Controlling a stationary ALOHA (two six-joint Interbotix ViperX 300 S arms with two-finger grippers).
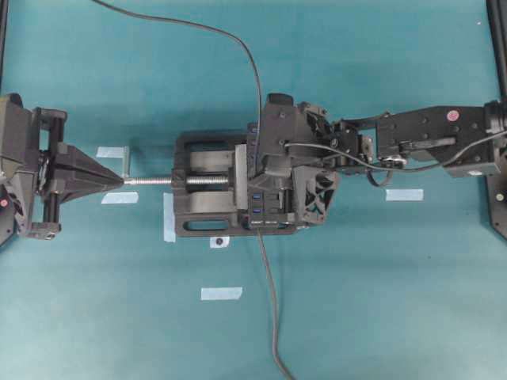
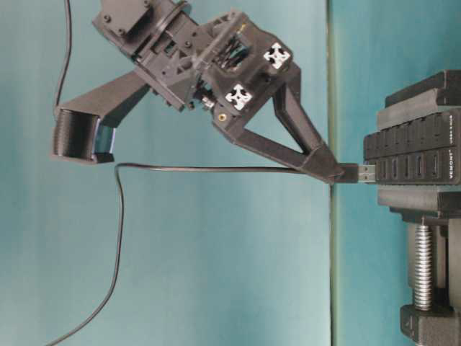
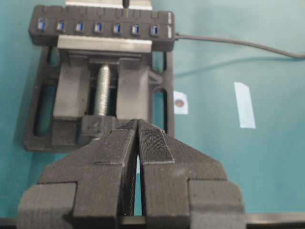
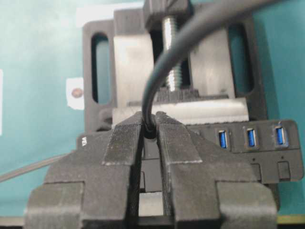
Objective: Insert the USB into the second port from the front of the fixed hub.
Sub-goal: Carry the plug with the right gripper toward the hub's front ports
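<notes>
The fixed hub (image 3: 100, 27), a long black bar with a row of blue sockets, sits clamped in the vise. My right gripper (image 4: 149, 121) is shut on the USB (image 4: 151, 157), whose cable (image 4: 190, 33) rises between the fingers. From table level the USB (image 2: 358, 173) points its metal tip at the hub (image 2: 418, 155), right at its face near one end; I cannot tell whether it has entered a socket. From overhead the right gripper (image 1: 265, 170) covers the hub (image 1: 265, 207). My left gripper (image 1: 119, 180) rests shut and empty at the far left, its tips (image 3: 138, 125) touching.
The black vise (image 1: 206, 194) has a silver screw (image 1: 150, 180) pointing at the left gripper. The hub's own lead (image 1: 271, 301) runs toward the front edge. The USB's cable (image 1: 198, 28) loops in from the back. Pale tape strips (image 1: 221, 293) (image 1: 404, 194) mark the teal mat.
</notes>
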